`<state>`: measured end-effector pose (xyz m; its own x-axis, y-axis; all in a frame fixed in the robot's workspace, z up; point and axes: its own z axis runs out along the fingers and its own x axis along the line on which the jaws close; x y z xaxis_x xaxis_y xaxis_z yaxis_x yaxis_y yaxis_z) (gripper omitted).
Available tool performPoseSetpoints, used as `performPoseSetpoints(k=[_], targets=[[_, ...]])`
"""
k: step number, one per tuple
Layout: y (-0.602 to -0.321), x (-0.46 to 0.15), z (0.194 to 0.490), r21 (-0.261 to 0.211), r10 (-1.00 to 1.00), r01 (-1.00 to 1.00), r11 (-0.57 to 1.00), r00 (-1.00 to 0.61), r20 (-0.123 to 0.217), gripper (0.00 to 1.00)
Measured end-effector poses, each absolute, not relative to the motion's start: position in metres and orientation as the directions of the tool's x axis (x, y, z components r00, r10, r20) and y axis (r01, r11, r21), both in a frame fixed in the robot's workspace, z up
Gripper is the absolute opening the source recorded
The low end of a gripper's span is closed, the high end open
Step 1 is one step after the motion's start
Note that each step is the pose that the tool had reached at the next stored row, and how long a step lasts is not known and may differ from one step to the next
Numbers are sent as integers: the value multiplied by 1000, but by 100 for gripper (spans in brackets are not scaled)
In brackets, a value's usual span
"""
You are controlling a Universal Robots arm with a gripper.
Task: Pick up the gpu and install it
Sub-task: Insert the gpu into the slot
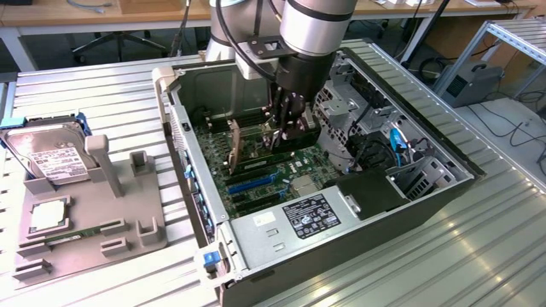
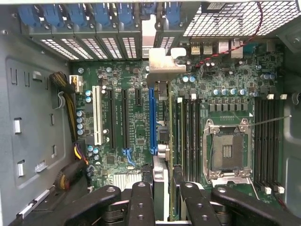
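My gripper (image 1: 286, 131) reaches down into the open computer case (image 1: 183, 128), over the green motherboard (image 2: 136, 141). In the wrist view the gpu (image 2: 161, 181) stands edge-on between the two black fingers (image 2: 141, 202) of my gripper (image 2: 163, 195), which is shut on it. Its silvery metal bracket (image 2: 162, 63) points at the rear slot openings of the case. The card runs just beside the long blue slot (image 2: 152, 117). I cannot tell whether its lower edge touches a slot.
A CPU socket (image 2: 228, 150) and memory slots (image 2: 188, 136) lie beside the card, and cable bundles (image 2: 70, 87) hang at the case wall. Outside the case, a grey fixture (image 1: 128, 211) carries a silver hard drive (image 1: 51, 157) and a green memory stick (image 1: 73, 235). The power supply (image 1: 303, 220) sits at the near end.
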<state>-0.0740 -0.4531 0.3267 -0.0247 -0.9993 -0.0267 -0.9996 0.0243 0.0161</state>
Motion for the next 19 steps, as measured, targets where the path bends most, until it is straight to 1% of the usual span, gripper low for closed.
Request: performPoseSetpoints(k=[15, 19], targets=[[-456, -77, 326, 16, -999, -1000, 24, -25, -27, 27], [-461, -80, 324, 16, -999, -1000, 24, -25, -27, 27]])
